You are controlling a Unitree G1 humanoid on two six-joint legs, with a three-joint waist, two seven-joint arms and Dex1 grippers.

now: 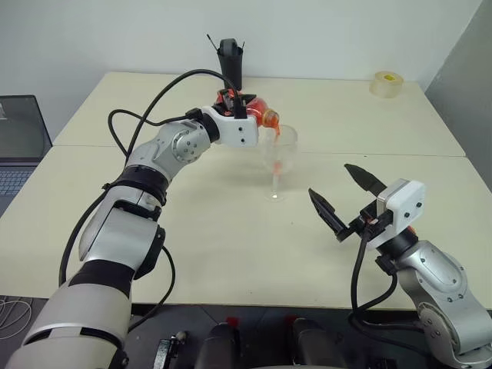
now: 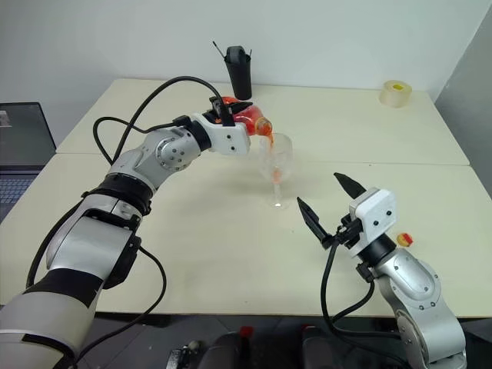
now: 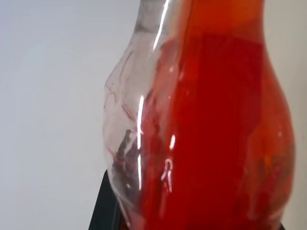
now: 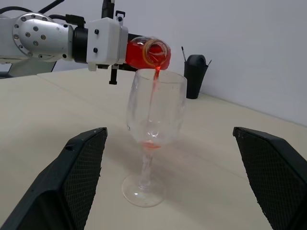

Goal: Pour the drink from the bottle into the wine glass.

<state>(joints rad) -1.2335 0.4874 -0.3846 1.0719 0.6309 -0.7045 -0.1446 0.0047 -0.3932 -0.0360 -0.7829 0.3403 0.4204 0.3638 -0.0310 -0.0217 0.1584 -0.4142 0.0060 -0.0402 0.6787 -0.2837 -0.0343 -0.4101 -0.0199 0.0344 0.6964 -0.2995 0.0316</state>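
Pouring: left end effector (image 2: pixel 231 114) clamped on the bottle (image 4: pixel 144 52), tipped mouth-down over the wine glass (image 4: pixel 154 120); thin stream of the drink (image 4: pixel 154 91) falling, small pool in bowl; right end effector (image 1: pixel 344 196) spread wide, empty, just beside glass, held above surface (image 1: pixel 231 246).

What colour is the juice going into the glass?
Bright red drink, clearest in the right wrist view.
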